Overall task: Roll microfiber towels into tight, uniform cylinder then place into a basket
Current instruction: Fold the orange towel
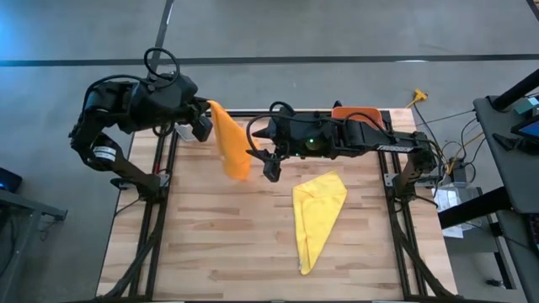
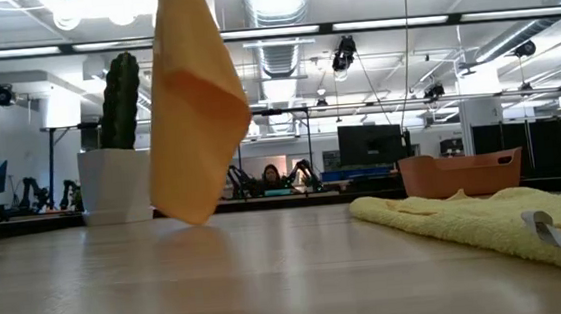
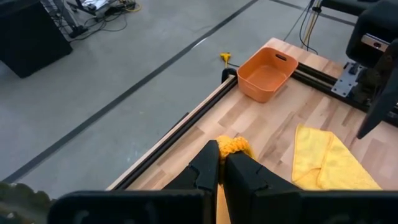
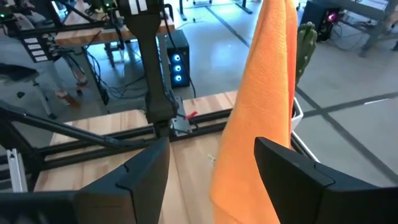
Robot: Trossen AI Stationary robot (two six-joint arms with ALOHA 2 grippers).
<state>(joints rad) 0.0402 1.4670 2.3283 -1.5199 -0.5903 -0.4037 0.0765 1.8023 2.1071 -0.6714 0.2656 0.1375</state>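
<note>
The orange towel (image 1: 232, 143) hangs in the air at the table's far left, from my left gripper (image 1: 205, 114), which is shut on its top. In the low view the orange towel (image 2: 192, 114) drapes down with its lowest corner just above the wood. My right gripper (image 4: 211, 149) is open, level with the upper part of the orange towel (image 4: 261, 106). One finger shows on either side of it, and I cannot tell whether they touch. The yellow towel (image 1: 318, 210) lies folded flat on the table at right of centre. The salmon-red basket (image 3: 267, 73) stands at the far right edge. My left gripper pinches a bunched bit of the orange towel's top end (image 3: 233, 147) between its two shut fingers, and a tuft of cloth pokes out past the fingertips. The fingers slant downward from the table's far left. The towel hangs slack below them, lifted clear of the table.
A green cactus in a white pot (image 2: 119, 150) stands at the far left edge, behind the hanging towel. My right arm (image 1: 354, 139) reaches across the far part of the table and partly covers the basket (image 1: 355, 110). Bare wood (image 1: 219, 244) lies at the near left.
</note>
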